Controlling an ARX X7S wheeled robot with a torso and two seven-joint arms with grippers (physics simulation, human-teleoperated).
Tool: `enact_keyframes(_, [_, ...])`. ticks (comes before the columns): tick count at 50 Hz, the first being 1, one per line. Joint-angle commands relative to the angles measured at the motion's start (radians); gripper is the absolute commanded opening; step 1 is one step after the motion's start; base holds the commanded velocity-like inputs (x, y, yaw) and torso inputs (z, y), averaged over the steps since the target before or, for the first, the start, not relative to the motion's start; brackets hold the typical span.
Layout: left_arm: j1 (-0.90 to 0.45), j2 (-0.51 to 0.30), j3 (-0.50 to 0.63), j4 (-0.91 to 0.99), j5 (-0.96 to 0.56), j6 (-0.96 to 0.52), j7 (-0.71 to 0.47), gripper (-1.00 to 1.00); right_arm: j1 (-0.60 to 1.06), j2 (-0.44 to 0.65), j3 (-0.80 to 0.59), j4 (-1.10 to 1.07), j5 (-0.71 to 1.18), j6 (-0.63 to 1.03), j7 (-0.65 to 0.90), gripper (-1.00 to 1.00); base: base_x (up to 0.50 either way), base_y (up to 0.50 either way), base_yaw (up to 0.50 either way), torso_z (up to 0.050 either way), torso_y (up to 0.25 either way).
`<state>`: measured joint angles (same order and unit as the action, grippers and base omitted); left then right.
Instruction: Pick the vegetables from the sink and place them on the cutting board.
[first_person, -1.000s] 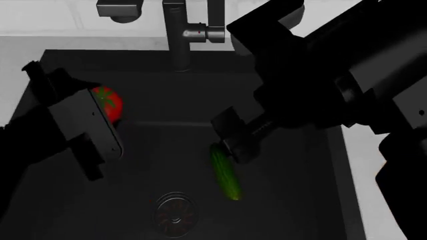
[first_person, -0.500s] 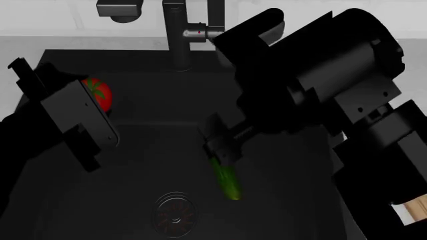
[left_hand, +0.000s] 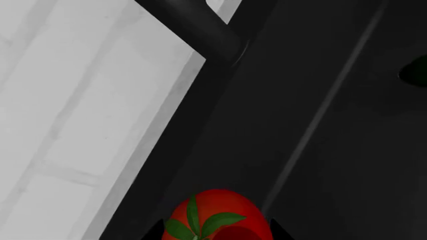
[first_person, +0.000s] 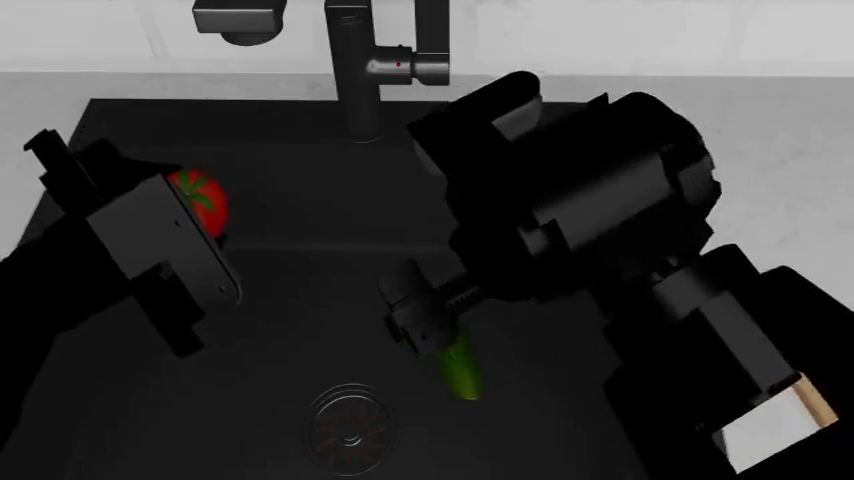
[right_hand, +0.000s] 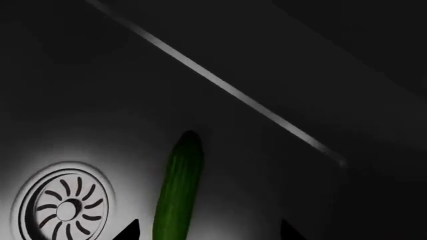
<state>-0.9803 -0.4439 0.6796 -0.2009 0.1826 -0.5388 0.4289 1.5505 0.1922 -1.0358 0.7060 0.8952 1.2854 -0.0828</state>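
Head camera is looking steeply down from above into the deep matte black rectangular sink (first_person: 307, 300), taking in the dark grey faucet (first_person: 358, 70) at the far edge and both arms. Left wrist camera is sitting low and close inside the basin, facing along its wall toward the faucet's base, with the small glossy red tomato (left_hand: 217, 216) filling the near edge. Right wrist camera is pointing down at the floor from close range, framing the slim dark-green cucumber (right_hand: 177, 187) beside the round metal drain (right_hand: 63, 211). Each wrist view is sharing its vegetable with the head view.
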Motion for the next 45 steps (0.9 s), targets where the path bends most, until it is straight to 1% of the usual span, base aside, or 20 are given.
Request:
enact_keyframes(1, [0.002,0.024,-0.031,0.024,-0.026,-0.029,0.018,-1.00,-0.042,-0.067,0.010,0.052,-0.045,-0.048,-0.066,1.00,0.00,0.00,0.00,0.000,0.000])
enact_keyframes(8, [0.004,0.023,-0.030,0.019,-0.027,-0.024,0.015,-1.00,-0.058,-0.085,0.003,0.078,-0.050,-0.066,-0.072,1.00,0.00,0.00,0.00,0.000,0.000])
enact_keyframes(20, [0.010,0.016,-0.035,0.027,-0.028,-0.029,0.008,-1.00,-0.055,-0.149,-0.034,0.246,-0.097,-0.161,-0.134,1.00,0.00,0.00,0.00,0.000,0.000])
enact_keyframes(25, [0.016,0.014,-0.034,0.034,-0.026,-0.033,0.004,-1.00,-0.069,-0.163,-0.045,0.282,-0.104,-0.179,-0.145,1.00,0.00,0.00,0.00,0.000,0.000])
enact_keyframes(30, [0.014,0.015,-0.032,0.032,-0.024,-0.033,0.001,-1.00,-0.092,-0.162,-0.043,0.266,-0.092,-0.174,-0.137,1.00,0.00,0.00,0.00,0.000,0.000])
enact_keyframes(37, [0.020,0.009,-0.034,0.041,-0.024,-0.039,-0.001,-1.00,-0.107,-0.182,-0.058,0.303,-0.093,-0.203,-0.156,1.00,0.00,0.00,0.00,0.000,0.000])
enact_keyframes(45, [0.021,0.008,-0.032,0.045,-0.023,-0.045,-0.003,-1.00,-0.123,-0.175,-0.060,0.301,-0.081,-0.209,-0.144,1.00,0.00,0.00,0.00,0.000,0.000])
